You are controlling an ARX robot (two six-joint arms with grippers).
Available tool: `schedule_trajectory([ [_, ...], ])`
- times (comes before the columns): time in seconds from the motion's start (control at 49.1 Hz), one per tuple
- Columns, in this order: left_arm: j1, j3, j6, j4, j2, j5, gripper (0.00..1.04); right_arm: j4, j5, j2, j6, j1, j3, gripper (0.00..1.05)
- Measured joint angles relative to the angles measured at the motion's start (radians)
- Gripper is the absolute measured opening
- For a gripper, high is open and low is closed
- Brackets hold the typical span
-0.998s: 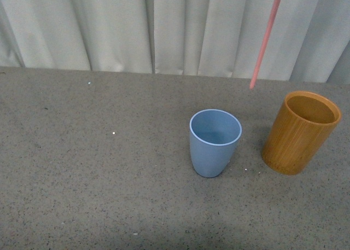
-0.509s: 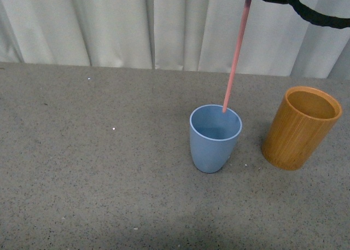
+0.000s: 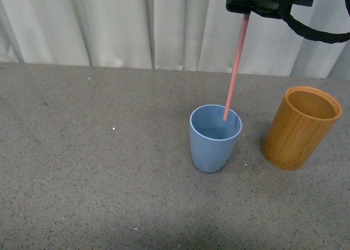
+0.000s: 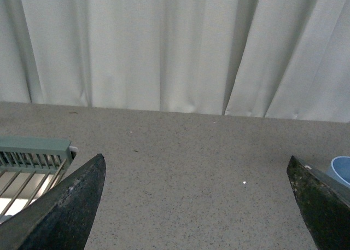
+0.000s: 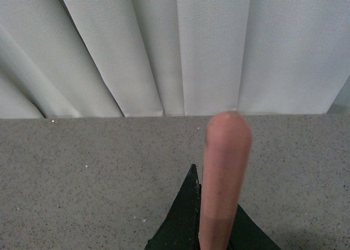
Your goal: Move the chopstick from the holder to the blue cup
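The right claw (image 3: 247,10) sits high at the top of the front view, clenched on the upper end of the chopstick (image 3: 234,69). In the right wrist view the dark fingers (image 5: 188,217) press against the stick (image 5: 223,179), whose blunt pink end rises blurred just past them.

From the claw the chopstick hangs downward, tilted a little toward the robot's left. Its lower tip is inside the mouth of the blue cup (image 3: 214,149), showing against the far inner wall just below the rim. Whether the tip touches the wall or the bottom cannot be told. The cup stands upright directly below the claw, slightly to its left.

The holder (image 3: 298,132) stands below the claw and off to its right, apart from the blue cup, with a gap of grey speckled table (image 3: 98,179) between them. Its visible inside is bare.

The left claw (image 4: 197,206) is released, its two dark fingertips (image 4: 65,206) spread wide with nothing between them. A sliver of the blue cup (image 4: 342,170) shows beside one fingertip, and a pale green rack (image 4: 33,154) lies beside the other.
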Motion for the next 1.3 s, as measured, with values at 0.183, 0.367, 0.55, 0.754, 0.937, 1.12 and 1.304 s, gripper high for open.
schedule_trajectory([
  [0.183, 0.000, 0.000, 0.000, 0.000, 0.000, 0.000, 0.98, -0.003, 0.007, 0.007, 0.000, 0.004, 0.005, 0.01],
  [0.367, 0.000, 0.000, 0.000, 0.000, 0.000, 0.000, 0.98, -0.005, 0.007, 0.013, 0.001, 0.010, 0.006, 0.01],
  [0.55, 0.000, 0.000, 0.000, 0.000, 0.000, 0.000, 0.98, -0.009, 0.006, 0.019, 0.003, 0.010, 0.013, 0.01],
  [0.754, 0.000, 0.000, 0.000, 0.000, 0.000, 0.000, 0.98, -0.013, 0.007, 0.020, 0.008, 0.009, 0.017, 0.01],
  [0.937, 0.000, 0.000, 0.000, 0.000, 0.000, 0.000, 0.98, -0.016, 0.007, 0.024, 0.008, 0.008, 0.019, 0.01],
  [1.12, 0.000, 0.000, 0.000, 0.000, 0.000, 0.000, 0.98, -0.018, 0.008, 0.027, 0.010, 0.008, 0.029, 0.01],
  [1.304, 0.000, 0.000, 0.000, 0.000, 0.000, 0.000, 0.98, -0.019, 0.008, 0.030, 0.011, 0.008, 0.032, 0.01],
])
